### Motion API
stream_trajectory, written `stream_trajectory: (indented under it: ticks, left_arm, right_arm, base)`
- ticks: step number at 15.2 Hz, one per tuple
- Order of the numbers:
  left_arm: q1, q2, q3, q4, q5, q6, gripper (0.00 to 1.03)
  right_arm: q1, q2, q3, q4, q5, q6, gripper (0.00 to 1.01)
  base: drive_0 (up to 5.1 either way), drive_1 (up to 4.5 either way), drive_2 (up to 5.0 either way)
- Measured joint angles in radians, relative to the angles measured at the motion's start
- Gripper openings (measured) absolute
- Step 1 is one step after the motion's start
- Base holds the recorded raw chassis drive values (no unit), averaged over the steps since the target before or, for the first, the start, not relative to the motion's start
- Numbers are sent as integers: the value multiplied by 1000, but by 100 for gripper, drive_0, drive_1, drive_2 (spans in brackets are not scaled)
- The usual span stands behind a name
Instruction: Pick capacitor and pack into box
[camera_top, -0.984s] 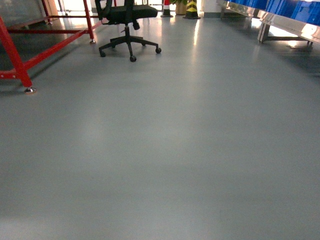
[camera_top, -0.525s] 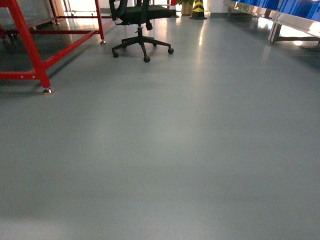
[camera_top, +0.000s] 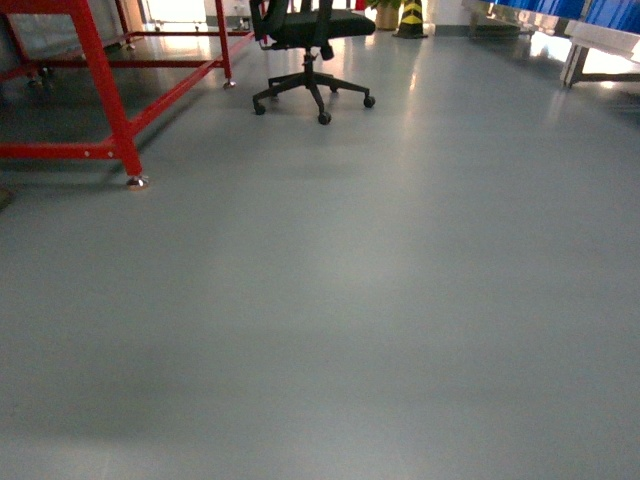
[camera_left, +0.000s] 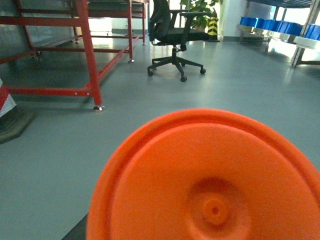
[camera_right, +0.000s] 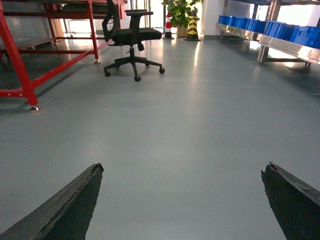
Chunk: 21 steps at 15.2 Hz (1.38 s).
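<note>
Right tool: two dark, rough-edged wedge-shaped fingers enter the right wrist view from the lower corners, spread wide apart with nothing between them; only bare floor shows in the gap.

Left tool: mostly hidden; only a dark sliver of a finger shows at the lower left. The left wrist view is largely filled by a smooth, matte orange disc, round, with a raised rim, concentric moulded rings and a small central boss. It lies close against the lens; the left tool, partly open, grips it.

Floor: grey, glossy and seamless, carrying soft window reflections; it fills most of the head view.

Red frame: painted square-section steel tubing on small metal feet, standing at the left in all three views.

Office chair: black, with mesh back, padded seat and a five-star castor base, standing on the floor beyond the frame.

Blue bins: glossy plastic, ranged in a row along a metal shelf at the far right.

Potted plant and a yellow-and-black striped cone: at the far wall.

Capacitor and box: the capacitor is the orange disc in the left tool; the box does not appear in any view, and its location cannot be told.
</note>
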Motion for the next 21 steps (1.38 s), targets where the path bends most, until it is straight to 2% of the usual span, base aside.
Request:
stream_trajectory:
  ticks: [21]
  left_arm:
    - [0,0,0,2,2,0,43]
  right_arm:
    - [0,0,0,4,0,0,98]
  base:
    - [-502,239,239]
